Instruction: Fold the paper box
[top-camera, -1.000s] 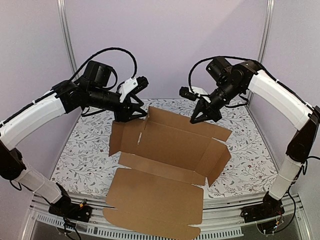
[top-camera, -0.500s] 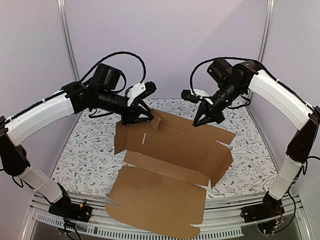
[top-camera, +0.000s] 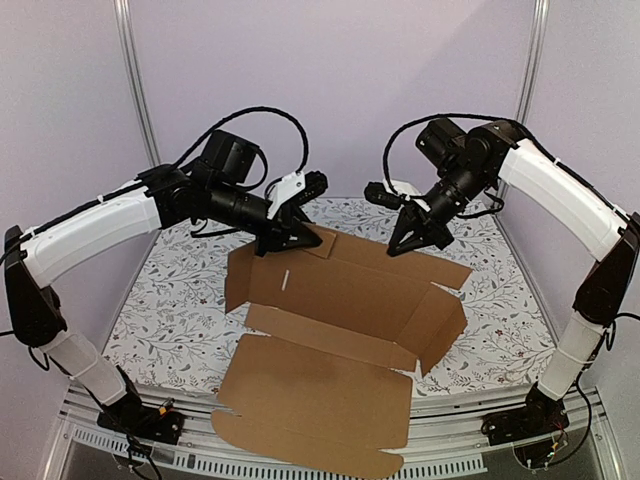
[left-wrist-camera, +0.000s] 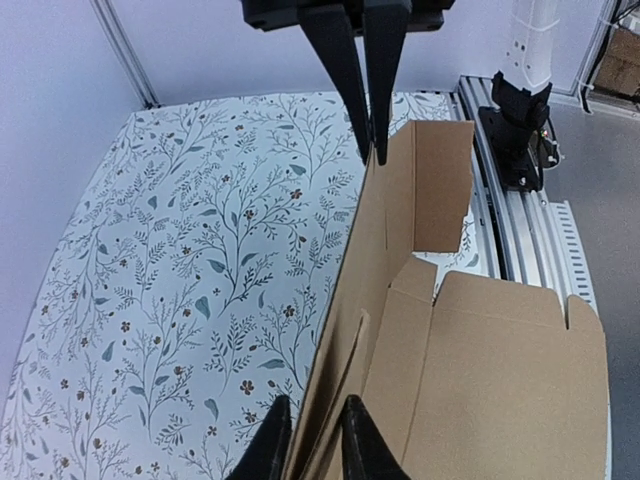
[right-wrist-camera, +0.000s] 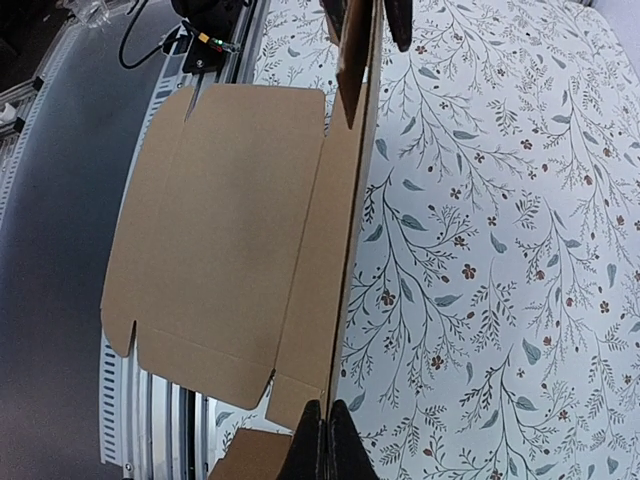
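The paper box (top-camera: 340, 300) is a brown die-cut cardboard sheet lying open on the table, with its far wall and right end flap raised. Its front panel overhangs the near edge. My left gripper (top-camera: 297, 238) is at the far left corner, its jaws closed on the raised far wall. That wall runs between the fingers in the left wrist view (left-wrist-camera: 312, 445). My right gripper (top-camera: 418, 243) pinches the same wall's top edge further right. Its fingers are pressed together on the cardboard in the right wrist view (right-wrist-camera: 326, 440). The box also shows in both wrist views (left-wrist-camera: 500, 380) (right-wrist-camera: 220, 220).
A floral cloth (top-camera: 170, 300) covers the table. A metal rail (top-camera: 450, 430) with both arm bases runs along the near edge. Frame posts (top-camera: 135, 90) and lilac walls stand close behind. The right gripper's fingers (left-wrist-camera: 345, 80) show at the top of the left wrist view.
My left gripper has moved right along the far wall, towards the right gripper. The far left flap has turned inward with it. The right gripper has barely moved.
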